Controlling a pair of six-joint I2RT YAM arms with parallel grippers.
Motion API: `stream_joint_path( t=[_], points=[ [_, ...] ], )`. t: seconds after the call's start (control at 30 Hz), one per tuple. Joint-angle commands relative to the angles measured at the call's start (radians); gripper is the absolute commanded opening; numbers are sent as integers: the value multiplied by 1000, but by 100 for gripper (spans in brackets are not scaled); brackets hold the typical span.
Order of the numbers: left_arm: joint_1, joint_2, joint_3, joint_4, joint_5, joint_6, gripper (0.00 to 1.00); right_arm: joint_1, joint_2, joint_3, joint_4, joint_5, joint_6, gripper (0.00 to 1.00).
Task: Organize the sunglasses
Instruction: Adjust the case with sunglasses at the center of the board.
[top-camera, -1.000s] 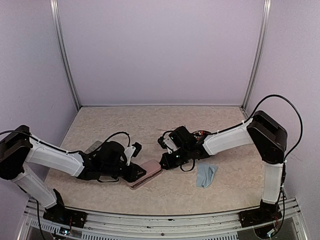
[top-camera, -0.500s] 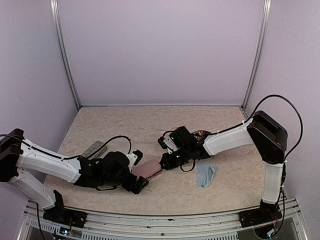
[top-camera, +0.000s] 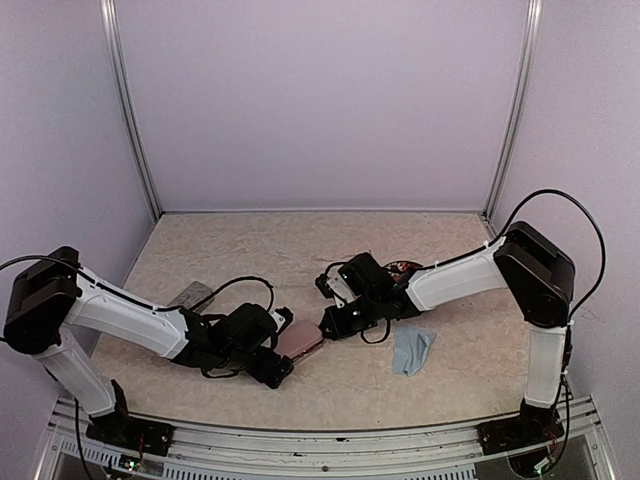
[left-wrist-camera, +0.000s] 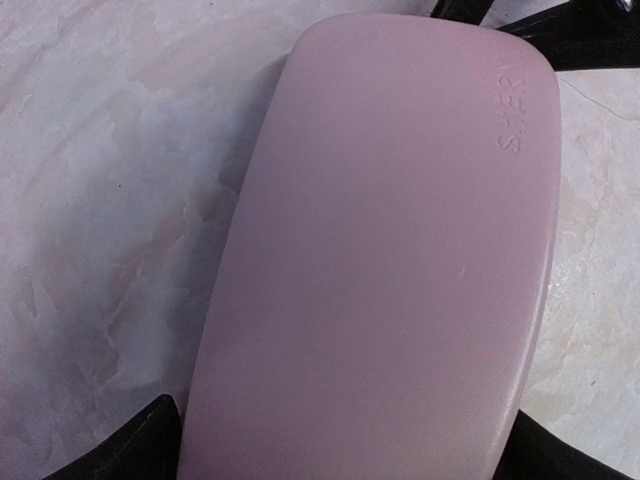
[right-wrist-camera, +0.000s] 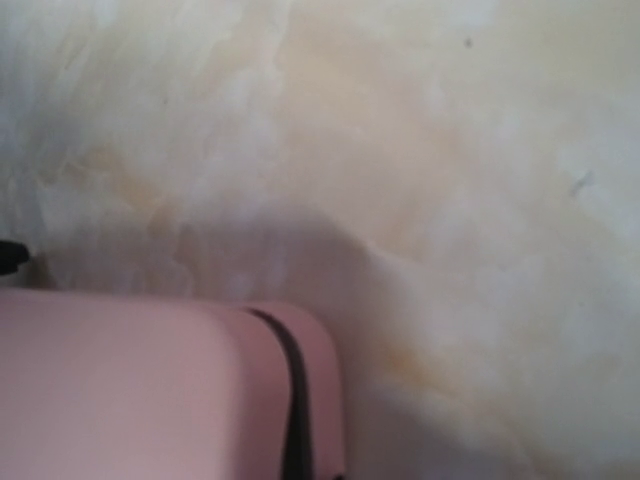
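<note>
Left fingers (left-wrist-camera: 140, 455) are seen on both sides of the pink case (left-wrist-camera: 390, 250), so the left gripper (top-camera: 283, 352) is open around its near end. The right gripper (top-camera: 328, 322) is parked at the far end, its opening not readable. The red sunglasses (top-camera: 402, 266) are glimpsed behind the right forearm. The pale pair is not found. Case handling is judged in hand. Next, the seam probably needs prising while the base is held.

Soft even light; top view sharp, right wrist view blurry, pink case (right-wrist-camera: 150, 390) casting faint shadow.
</note>
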Motion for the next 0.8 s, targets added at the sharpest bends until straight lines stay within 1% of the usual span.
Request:
stream_joint_path(
  t=[0.0,0.1,0.17,0.23,0.3,0.37,0.4,0.47,0.53,0.6,0.67,0.77],
  points=[
    [43,-12,2,-28,61,-6,91,6,-8,-8,-10,-20,-11,7],
    [56,-40,-14,-5,95,-10,83,6,-4,-9,-8,-21,-11,7],
    [68,-54,-30,21,119,-16,73,6,-1,-9,-4,-24,-11,7],
    [74,-57,-46,44,132,-27,60,6,0,-11,1,-24,-9,7],
    [73,-52,-51,58,133,-37,51,6,-1,-13,3,-27,-9,7],
    [69,-44,-53,66,131,-42,46,6,-4,-15,5,-26,-13,7],
    [68,-41,-52,65,125,-45,44,5,-5,-16,4,-24,-16,7],
    [65,-38,-49,60,120,-49,44,7,-11,-16,-3,-22,-22,9],
    [62,-39,-48,55,112,-52,47,5,-20,-19,-6,-25,-30,10],
    [61,-41,-47,46,102,-58,48,1,-31,-22,-3,-38,-35,13],
    [59,-45,-48,40,95,-58,48,-10,-47,-41,11,-59,-39,18],
    [56,-50,-46,30,90,-58,47,-31,-75,-78,43,-97,-49,27]
  ],
)
